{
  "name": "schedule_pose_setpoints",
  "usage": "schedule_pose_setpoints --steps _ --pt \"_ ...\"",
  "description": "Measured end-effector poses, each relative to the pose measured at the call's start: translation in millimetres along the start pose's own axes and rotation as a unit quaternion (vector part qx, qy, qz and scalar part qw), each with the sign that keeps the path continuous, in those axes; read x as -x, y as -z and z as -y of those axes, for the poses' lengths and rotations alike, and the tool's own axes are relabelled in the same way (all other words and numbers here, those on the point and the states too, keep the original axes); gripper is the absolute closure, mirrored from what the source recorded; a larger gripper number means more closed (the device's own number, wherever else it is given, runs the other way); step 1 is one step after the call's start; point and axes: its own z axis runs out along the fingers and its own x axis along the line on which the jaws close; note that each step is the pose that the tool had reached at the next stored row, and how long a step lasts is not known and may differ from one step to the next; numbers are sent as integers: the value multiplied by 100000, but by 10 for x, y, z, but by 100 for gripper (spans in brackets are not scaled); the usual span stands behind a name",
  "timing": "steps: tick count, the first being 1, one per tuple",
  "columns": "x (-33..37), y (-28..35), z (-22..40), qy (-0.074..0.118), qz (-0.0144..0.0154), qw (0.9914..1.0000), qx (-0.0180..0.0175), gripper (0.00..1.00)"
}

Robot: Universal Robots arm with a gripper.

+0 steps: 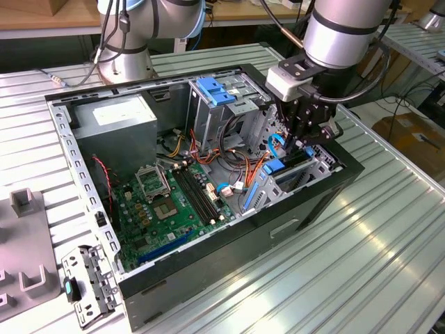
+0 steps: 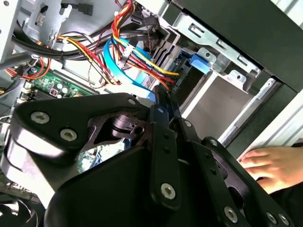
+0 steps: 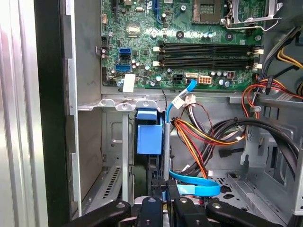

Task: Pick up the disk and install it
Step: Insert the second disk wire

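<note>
Ribbed metal table (image 1: pixel 389 264), open black computer case (image 1: pixel 306 209).
Black gripper (image 1: pixel 309 139) fingers nearly closed, edging flat blue-railed disk (image 1: pixel 281 167) into corner bay.

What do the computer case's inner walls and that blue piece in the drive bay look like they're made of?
The grey inner walls of the computer case look like bare sheet metal: dull, matte, with folded edges and punched slots. The blue rectangular piece in the drive bay looks like moulded plastic: uniform colour, smooth surface with a soft sheen.
</note>
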Motion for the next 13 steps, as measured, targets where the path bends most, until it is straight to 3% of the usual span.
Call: schedule_pose_setpoints --steps 3,5,13 --pt "-33 -2 -1 -89 640 99998 -14 84" --pt "-47 -2 -1 -120 840 99996 -16 84" --pt "-51 -6 -33 -499 792 99996 -7 84"
